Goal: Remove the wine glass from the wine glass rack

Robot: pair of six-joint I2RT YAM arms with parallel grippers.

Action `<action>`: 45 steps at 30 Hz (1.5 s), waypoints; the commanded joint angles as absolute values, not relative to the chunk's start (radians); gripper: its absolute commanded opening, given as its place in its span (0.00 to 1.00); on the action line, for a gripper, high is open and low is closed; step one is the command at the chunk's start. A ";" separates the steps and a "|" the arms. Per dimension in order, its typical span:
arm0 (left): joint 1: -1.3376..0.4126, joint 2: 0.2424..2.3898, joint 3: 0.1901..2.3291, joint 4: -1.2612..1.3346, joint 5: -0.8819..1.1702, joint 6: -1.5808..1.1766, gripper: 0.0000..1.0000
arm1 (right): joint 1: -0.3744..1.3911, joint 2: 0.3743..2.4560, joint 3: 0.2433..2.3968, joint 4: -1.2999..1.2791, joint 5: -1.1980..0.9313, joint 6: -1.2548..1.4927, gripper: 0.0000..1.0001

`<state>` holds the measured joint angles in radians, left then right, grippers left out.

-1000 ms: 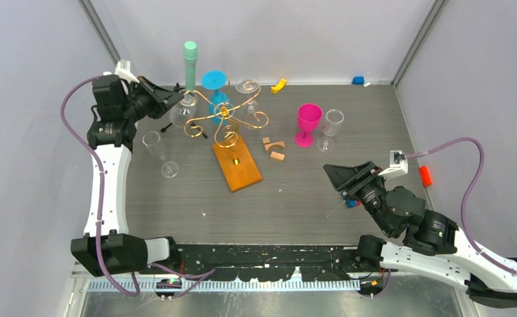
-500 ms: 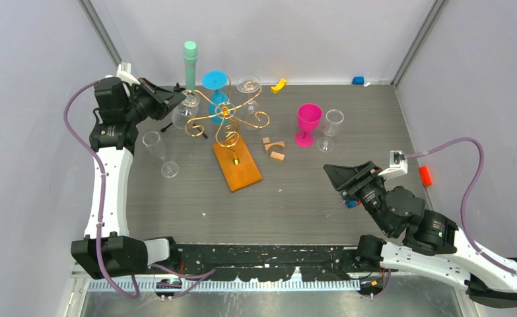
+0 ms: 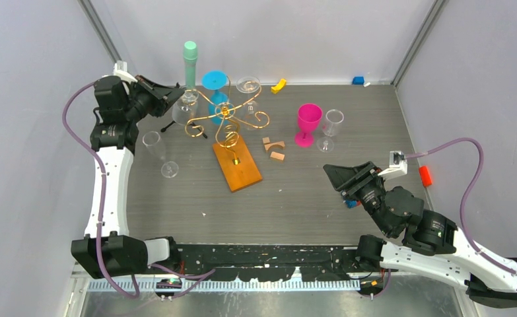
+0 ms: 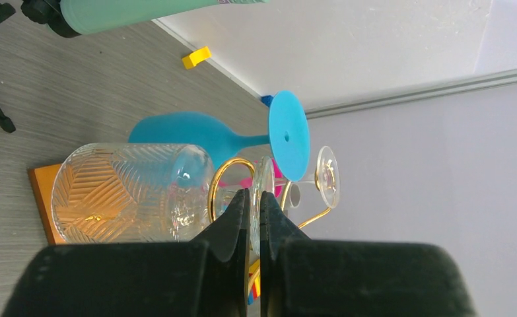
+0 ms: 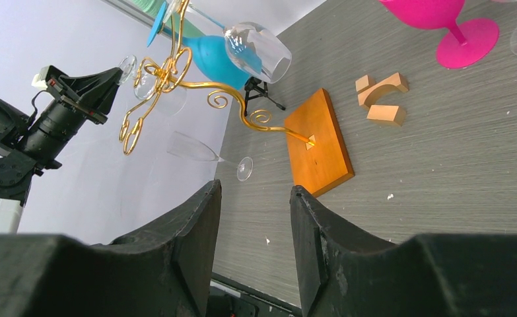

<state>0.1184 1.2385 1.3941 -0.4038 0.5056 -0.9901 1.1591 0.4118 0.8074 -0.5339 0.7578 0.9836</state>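
Left end effector [image 4: 254, 210]: fingers nearly together, only a slit between them. The foot of the wine glass [image 4: 131, 193] sits edge-on in the slit, seemingly pinched. Stem hidden behind a finger. Glass hangs at the far-left curl of the wine glass rack [image 3: 227, 123]; contact with the wire unclear.

Right end effector [image 5: 252, 221]: wide, holding nothing, well apart from the rack.

Pink goblet [image 5: 437, 12] cut off at the frame top.

Count on rack: three, namely the patterned wine glass, blue goblet [image 3: 214, 87] and plain glass [image 3: 247, 86].

On desk [image 3: 308, 198]: one pink goblet, one upright clear glass [image 3: 333, 125], one flute [image 3: 158, 150] standing upright, three wooden blocks [image 3: 274, 148].
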 commanded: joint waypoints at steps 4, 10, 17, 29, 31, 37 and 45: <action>0.124 1.243 1.425 -0.191 0.535 -1.035 0.00 | 1.165 0.405 0.804 -0.516 0.804 1.011 0.48; 0.124 1.262 1.404 -0.141 0.536 -1.076 0.00 | 1.164 0.411 0.807 -0.517 0.808 1.011 0.48; 0.124 1.263 1.360 -0.091 0.484 -1.128 0.00 | 1.164 0.411 0.808 -0.516 0.815 1.009 0.48; 0.099 1.263 1.304 -0.006 0.491 -1.255 0.00 | 1.165 0.419 0.806 -0.516 0.823 1.011 0.48; 0.095 1.266 1.303 -0.006 0.512 -1.264 0.00 | 1.164 0.419 0.804 -0.516 0.822 1.012 0.48; 0.095 1.231 1.288 0.004 0.539 -1.252 0.00 | 1.166 0.417 0.802 -0.515 0.821 1.014 0.48; 0.095 1.187 1.275 -0.053 0.580 -1.217 0.00 | 1.165 0.420 0.803 -0.515 0.814 1.019 0.48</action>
